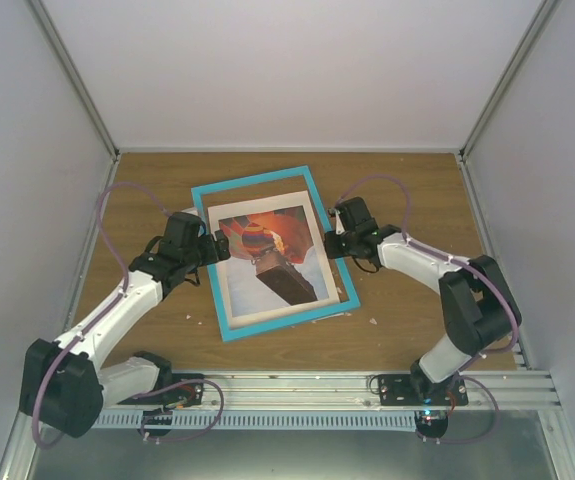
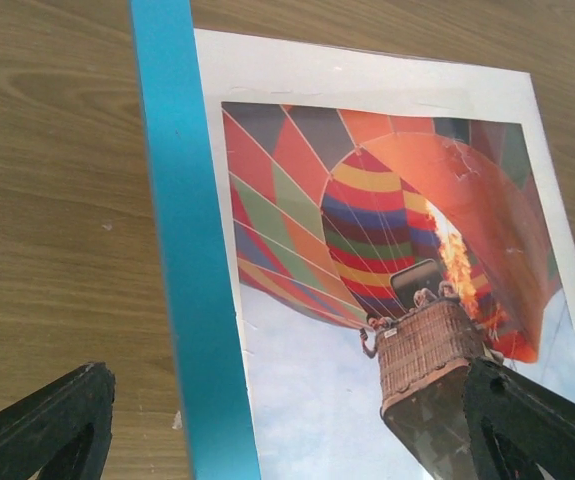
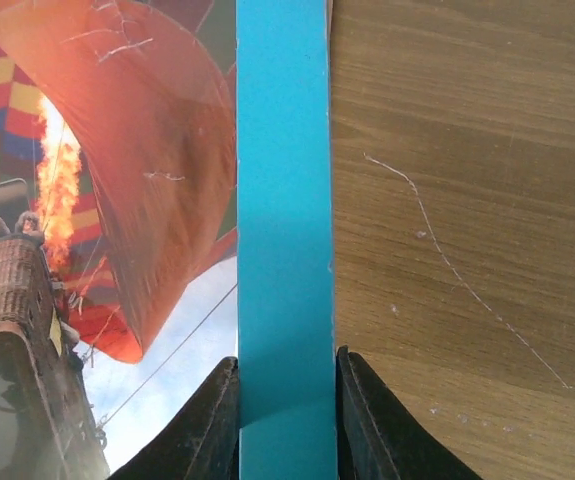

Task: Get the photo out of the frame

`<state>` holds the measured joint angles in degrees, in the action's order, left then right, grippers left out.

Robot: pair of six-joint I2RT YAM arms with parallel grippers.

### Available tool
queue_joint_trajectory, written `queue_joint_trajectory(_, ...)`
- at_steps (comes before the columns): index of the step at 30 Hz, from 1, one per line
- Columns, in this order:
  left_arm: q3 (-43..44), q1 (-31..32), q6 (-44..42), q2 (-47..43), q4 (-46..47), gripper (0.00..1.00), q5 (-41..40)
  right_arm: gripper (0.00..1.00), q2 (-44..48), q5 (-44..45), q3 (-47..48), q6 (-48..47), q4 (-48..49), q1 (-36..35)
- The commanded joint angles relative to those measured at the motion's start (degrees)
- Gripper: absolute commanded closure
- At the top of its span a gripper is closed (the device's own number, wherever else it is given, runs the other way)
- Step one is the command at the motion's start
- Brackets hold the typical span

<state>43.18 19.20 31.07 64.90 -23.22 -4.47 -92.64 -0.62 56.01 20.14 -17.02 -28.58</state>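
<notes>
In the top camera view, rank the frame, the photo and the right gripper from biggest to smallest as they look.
Largest: the frame, the turquoise outer rectangle.
Next: the photo, lying within that rectangle.
Smallest: the right gripper, clamped on the frame's right edge.

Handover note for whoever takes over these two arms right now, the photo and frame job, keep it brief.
Left gripper: open, straddling the frame's left bar and the photo's edge, holding nothing.
Right gripper: shut on the frame's right bar.
Frame: lifted off the table on its right side.
Photo: balloon side up, inside the frame's outline.
Done: frame held on one side.
Left: photo not yet out; I cannot tell whether it is loose.
</notes>
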Motion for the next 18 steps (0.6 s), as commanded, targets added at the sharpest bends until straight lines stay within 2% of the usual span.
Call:
queue_joint_trajectory(1, 0.95, -0.47, 0.71, -2.12, 0.81, 0.05, 2.53, 0.99, 3.46, -4.22, 0.63, 0.78, 3.0, 2.42)
queue_joint_trajectory(10, 1.02, -0.54, -1.41, -5.34, 0.97, 0.04, 4.09, 0.99, 7.38, -4.43, 0.76, -11.37, -0.76, 13.81)
queue_joint_trajectory(18, 5.49, -0.5, -6.39, -6.56, -2.49, 0.02, 6.25, 0.99, 7.63, -12.99, 2.99, -23.39, -0.74, 28.49)
